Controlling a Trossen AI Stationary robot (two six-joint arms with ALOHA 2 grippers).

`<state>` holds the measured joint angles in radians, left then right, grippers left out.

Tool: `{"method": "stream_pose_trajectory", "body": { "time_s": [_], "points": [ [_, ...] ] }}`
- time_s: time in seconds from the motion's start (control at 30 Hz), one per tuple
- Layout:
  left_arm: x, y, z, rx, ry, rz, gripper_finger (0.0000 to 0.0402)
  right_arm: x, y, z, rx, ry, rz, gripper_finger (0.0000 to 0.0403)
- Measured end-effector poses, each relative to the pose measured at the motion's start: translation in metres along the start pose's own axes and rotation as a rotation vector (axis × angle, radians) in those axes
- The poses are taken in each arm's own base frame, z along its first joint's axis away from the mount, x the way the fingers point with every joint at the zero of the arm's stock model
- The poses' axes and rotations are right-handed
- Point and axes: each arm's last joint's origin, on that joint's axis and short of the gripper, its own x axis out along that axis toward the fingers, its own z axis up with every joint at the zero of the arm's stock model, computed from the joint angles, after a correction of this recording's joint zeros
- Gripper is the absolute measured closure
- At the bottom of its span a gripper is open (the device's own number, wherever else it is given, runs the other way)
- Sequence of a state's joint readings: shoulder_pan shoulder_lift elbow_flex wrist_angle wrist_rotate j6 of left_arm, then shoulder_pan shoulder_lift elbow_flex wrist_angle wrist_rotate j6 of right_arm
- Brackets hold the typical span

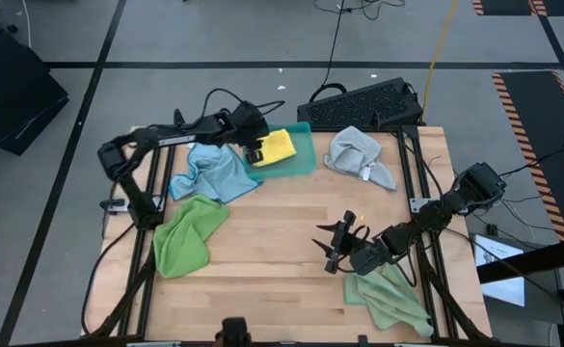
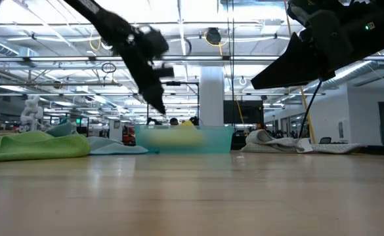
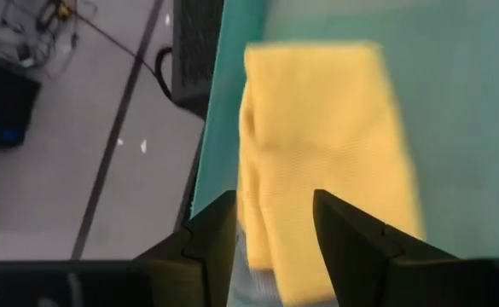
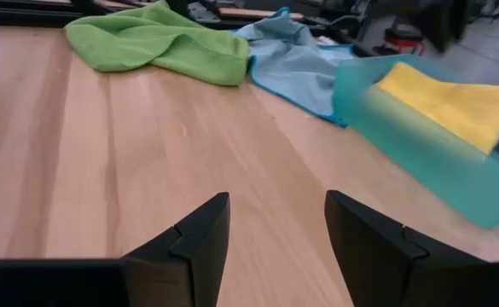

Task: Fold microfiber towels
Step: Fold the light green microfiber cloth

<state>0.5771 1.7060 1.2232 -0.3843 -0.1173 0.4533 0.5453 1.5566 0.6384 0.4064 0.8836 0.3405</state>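
Yellow towel [image 1: 278, 146] lies in the teal tray [image 1: 304, 160] under the parted left gripper [image 1: 255, 154]; parted right gripper [image 1: 332, 253] over bare wood.

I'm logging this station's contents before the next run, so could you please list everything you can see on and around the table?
Yellow towel: one, folded, in the tray.
Teal tray: one, far edge of the table, centre.
Light blue towel: one, crumpled, beside the tray on the left arm's side.
Green towels: two, one crumpled at the left, one at the near right corner.
Grey towel: one, crumpled, far right.
Black textured object: one, behind the table.
Table: one, light wood.
Left gripper: open, over the yellow towel.
Right gripper: open, empty, over bare wood.
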Motion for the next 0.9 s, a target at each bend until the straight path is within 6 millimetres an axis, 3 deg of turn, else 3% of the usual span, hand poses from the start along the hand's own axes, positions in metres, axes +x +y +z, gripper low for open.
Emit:
{"method": "stream_pose_trajectory", "body": {
  "time_s": [0.17,0.33,0.67,0.9],
  "points": [
    [-0.052,-0.025,0.013,-0.010,-0.049,-0.064,0.0243,0.000,0.001,0.000,0.017,0.010,0.028,0.0218],
    [-0.088,-0.070,0.012,0.020,-0.087,-0.158,0.0243,0.000,0.002,-0.001,0.016,0.017,0.049,0.0218],
    [-0.108,-0.178,-0.025,0.078,-0.167,-0.246,0.0243,-0.001,0.003,-0.001,0.073,0.040,0.103,0.0218],
    [-0.118,-0.214,-0.031,0.097,-0.303,-0.295,0.0243,-0.006,0.004,0.007,0.231,0.083,0.251,0.0218]
  ]
}}
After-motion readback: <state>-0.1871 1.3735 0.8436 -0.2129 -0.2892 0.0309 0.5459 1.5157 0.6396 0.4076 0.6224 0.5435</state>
